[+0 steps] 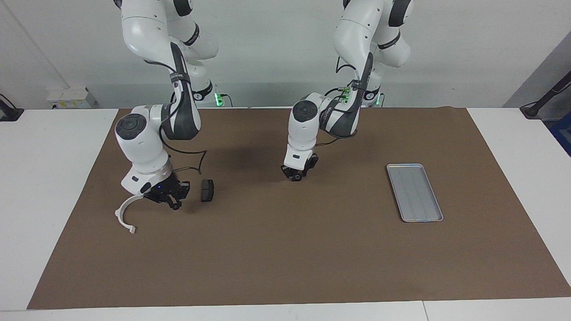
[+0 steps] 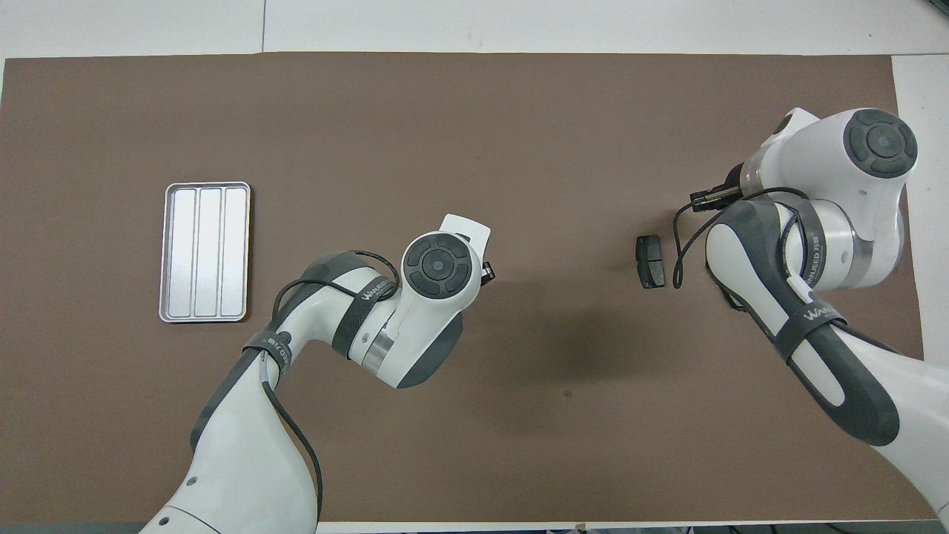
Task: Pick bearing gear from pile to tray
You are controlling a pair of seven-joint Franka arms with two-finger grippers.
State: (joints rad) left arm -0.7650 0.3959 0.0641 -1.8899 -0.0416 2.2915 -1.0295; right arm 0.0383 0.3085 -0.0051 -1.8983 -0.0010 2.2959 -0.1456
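My left gripper (image 1: 295, 174) hangs just above the mat at the table's middle, pointing down. A tiny black round part, seemingly the bearing gear (image 1: 295, 178), shows at its tip; whether it is gripped I cannot tell. In the overhead view the left wrist (image 2: 437, 267) covers this gripper. The silver tray (image 1: 415, 192) (image 2: 205, 252) lies toward the left arm's end of the table. At the pile, my right gripper (image 1: 171, 203) is shut, low over the mat between a white half-ring bracket (image 1: 121, 216) and a dark brake pad (image 1: 207, 190) (image 2: 650, 261).
A brown mat (image 1: 285, 258) covers the table, with white table surface (image 1: 44, 187) at both ends. The right arm's cable (image 2: 678, 245) loops beside the brake pad. In the overhead view the right arm hides the bracket.
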